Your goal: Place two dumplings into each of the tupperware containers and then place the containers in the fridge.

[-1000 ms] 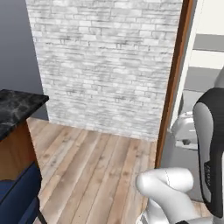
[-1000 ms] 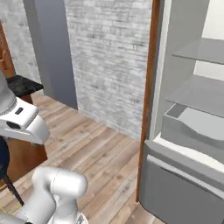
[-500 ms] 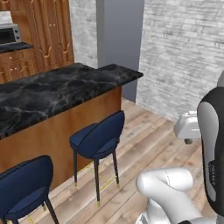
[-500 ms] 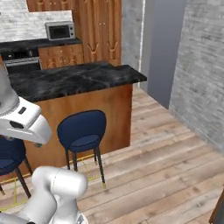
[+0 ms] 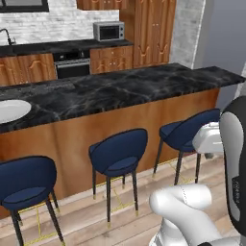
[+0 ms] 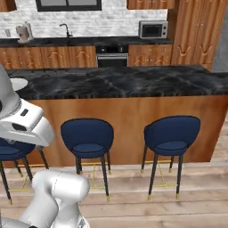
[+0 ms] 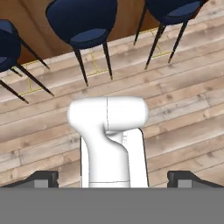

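The dumplings, the tupperware containers and the fridge are out of view. In the hand view my gripper (image 7: 113,180) is open, its two dark fingertips (image 7: 42,178) set wide apart with nothing between them. It points down at the wooden floor in front of the bar stools. My white arm rises at the lower right of the left base view and the lower left of the right base view.
A black marble island counter (image 5: 120,86) (image 6: 124,82) stands ahead with blue bar stools (image 5: 119,153) (image 6: 87,138) (image 7: 83,22) along its front. A round white plate (image 5: 9,109) (image 6: 18,83) lies on its left end. Behind are a microwave (image 5: 108,31) (image 6: 152,29) and a black oven (image 6: 111,55).
The whole picture has swung from the fridge and brick wall to the island with its stools: the base has turned. The gripper stays open.
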{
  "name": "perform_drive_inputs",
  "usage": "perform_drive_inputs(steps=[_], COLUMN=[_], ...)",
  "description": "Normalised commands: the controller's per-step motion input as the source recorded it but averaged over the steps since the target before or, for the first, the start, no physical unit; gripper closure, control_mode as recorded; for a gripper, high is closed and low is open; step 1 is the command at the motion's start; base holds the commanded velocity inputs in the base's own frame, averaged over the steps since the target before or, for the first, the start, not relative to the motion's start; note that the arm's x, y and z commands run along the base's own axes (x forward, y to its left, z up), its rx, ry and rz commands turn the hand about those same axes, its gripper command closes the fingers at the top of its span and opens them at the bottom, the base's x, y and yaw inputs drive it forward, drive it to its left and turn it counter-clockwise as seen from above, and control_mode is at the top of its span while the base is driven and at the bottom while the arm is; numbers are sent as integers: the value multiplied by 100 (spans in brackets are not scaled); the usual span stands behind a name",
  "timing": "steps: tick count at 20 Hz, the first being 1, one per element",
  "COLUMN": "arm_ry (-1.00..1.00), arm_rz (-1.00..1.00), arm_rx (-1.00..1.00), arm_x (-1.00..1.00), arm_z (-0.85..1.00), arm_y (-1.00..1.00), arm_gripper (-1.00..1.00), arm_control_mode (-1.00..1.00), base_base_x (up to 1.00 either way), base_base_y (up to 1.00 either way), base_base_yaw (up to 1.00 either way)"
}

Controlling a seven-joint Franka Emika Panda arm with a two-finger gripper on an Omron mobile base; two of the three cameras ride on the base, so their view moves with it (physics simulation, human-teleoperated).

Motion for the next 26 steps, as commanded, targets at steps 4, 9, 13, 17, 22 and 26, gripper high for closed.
perform_drive_inputs(steps=[4, 9, 13, 17, 22, 26], arm_ry=[0, 0, 0, 0, 0, 0], arm_rz=[0, 0, 0, 0, 0, 0], arm_rx=[0, 0, 0, 0, 0, 0], arm_x=[0, 0, 0, 0, 0, 0], arm_z=[0, 0, 0, 0, 0, 0], arm_y=[0, 0, 0, 0, 0, 0], arm_gripper=[-100, -100, -100, -100, -100, -100], arm_control_mode=[100, 100, 100, 100, 100, 100], base_base_x=[-68, 16, 0, 9, 39, 67], base_base_y=[100, 100, 100, 100, 100, 93], base_base_yaw=[53, 5, -6, 0, 9, 24])
